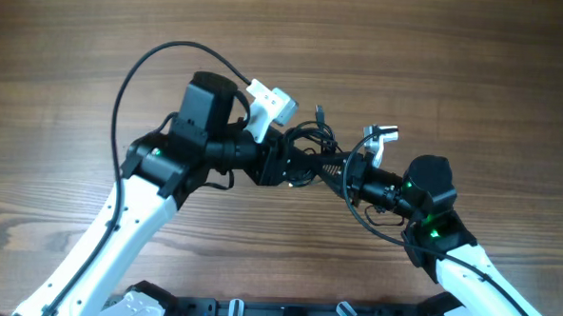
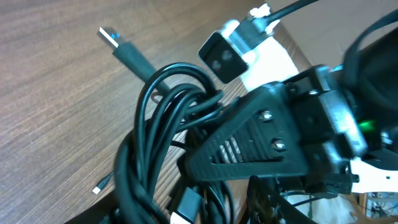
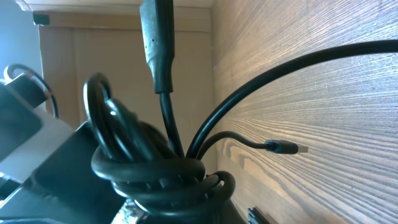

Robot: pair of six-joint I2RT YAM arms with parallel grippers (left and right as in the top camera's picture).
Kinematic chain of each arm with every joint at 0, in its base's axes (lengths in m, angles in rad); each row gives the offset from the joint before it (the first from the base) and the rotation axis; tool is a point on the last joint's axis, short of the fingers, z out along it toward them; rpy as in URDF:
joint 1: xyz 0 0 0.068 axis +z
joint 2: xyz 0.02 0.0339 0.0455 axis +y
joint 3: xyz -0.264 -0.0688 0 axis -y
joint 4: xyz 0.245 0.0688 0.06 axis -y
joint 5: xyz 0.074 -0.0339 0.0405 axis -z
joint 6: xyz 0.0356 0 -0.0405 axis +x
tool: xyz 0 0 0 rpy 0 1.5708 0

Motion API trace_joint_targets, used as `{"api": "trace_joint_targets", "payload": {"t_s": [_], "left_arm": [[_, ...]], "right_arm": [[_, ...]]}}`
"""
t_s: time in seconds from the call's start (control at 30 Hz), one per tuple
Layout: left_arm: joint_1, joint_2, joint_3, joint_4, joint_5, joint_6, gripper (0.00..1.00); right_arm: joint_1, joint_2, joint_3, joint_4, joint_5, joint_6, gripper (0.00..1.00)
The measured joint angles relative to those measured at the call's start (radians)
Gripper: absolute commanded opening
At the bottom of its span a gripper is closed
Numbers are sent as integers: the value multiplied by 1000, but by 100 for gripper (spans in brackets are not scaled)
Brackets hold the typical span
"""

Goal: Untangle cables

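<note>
The cables (image 1: 312, 145) are a knotted black bundle lifted between my two grippers at the middle of the table. My left gripper (image 1: 283, 160) comes in from the left and the bundle (image 2: 155, 137) fills the gap between its jaws. My right gripper (image 1: 343, 168) meets it from the right, jaws shut with the coils (image 3: 155, 174) wrapped tight at its tips. A USB plug (image 2: 117, 41) sticks up out of the bundle. A thin strand with a small plug (image 3: 283, 147) trails toward the wood. My right gripper's own fingers are mostly hidden behind the coils.
The wooden table (image 1: 476, 71) spreads all round. White camera blocks sit on the left wrist (image 1: 270, 102) and the right wrist (image 1: 382, 134). The left arm's thick black wire (image 1: 133, 75) arcs out to the left. A black rail (image 1: 284, 315) runs along the front edge.
</note>
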State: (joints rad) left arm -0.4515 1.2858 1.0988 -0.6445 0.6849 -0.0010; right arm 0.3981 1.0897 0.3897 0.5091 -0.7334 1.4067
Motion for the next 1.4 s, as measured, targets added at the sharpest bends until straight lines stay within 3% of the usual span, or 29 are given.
{"api": "trace_joint_targets", "payload": {"t_s": [0.3,0.43,0.6,0.73,0.9,1.0,1.07,1.17,1.2,1.23,1.3,1.4], "left_arm": [[3,32,0,-7,-92,0,51],[84,26,0,14,-138,-67,52],[152,-28,0,18,-104,-125,72],[129,-13,0,-36,-71,-129,75],[111,16,0,-77,79,-24,75],[111,16,0,-78,111,-3,70],[111,16,0,-77,141,4,58],[111,16,0,-79,178,11,25],[111,16,0,-78,182,18,9],[111,16,0,-77,185,21,4],[111,16,0,-79,190,16,4],[111,16,0,-82,196,15,4]], "right_arm": [[0,1,0,0,-10,-5,5],[1,2,0,-1,-18,-24,4],[1,2,0,-1,-18,-36,5],[1,2,0,0,-18,-47,5],[1,2,-1,55,-34,-89,5],[1,2,-1,92,-50,-107,6],[1,2,-1,95,-54,-119,6],[1,2,-1,94,-64,-129,9],[1,2,-1,94,-69,-130,11],[1,5,-1,93,-71,-137,13],[1,6,-1,82,-71,-156,17],[1,6,-1,67,-71,-216,36]]}}
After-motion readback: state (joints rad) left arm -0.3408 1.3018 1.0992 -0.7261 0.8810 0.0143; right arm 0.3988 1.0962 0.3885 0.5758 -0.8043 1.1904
